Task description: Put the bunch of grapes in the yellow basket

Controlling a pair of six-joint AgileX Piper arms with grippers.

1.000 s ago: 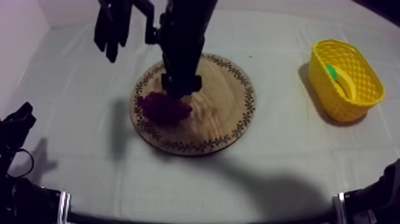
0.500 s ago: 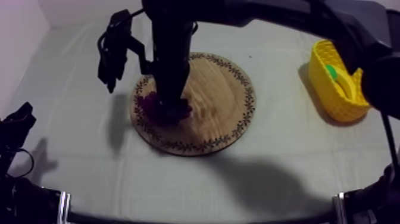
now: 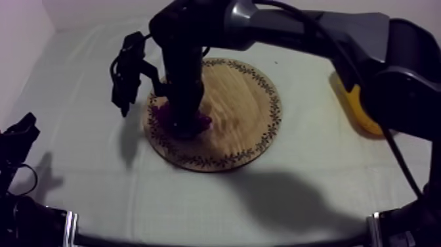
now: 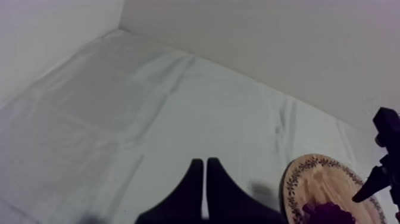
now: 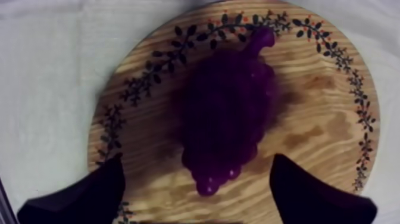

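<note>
The dark purple bunch of grapes point(image 5: 226, 113) lies on the left part of the round wooden board point(image 5: 321, 119), stem pointing toward the rim. My right gripper point(image 5: 199, 196) is open, one black finger point(image 5: 98, 190) on each side of the bunch, not touching it. From above, the right arm comes in from the upper right and its gripper point(image 3: 182, 121) stands down over the grapes point(image 3: 205, 122) on the board point(image 3: 246, 112). My left gripper point(image 4: 205, 170) is shut on nothing and rests low at the table's left point(image 3: 20, 134).
The yellow basket point(image 3: 357, 108) stands at the right of the table, mostly hidden behind the right arm. From the left wrist, the board point(image 4: 315, 179) with the grapes point(image 4: 326, 211) is partly in view at the lower right, with bare cloth ahead.
My right arm has come lower onto the grapes and stretched farther across the table, now covering most of the basket. The left arm has not moved.
</note>
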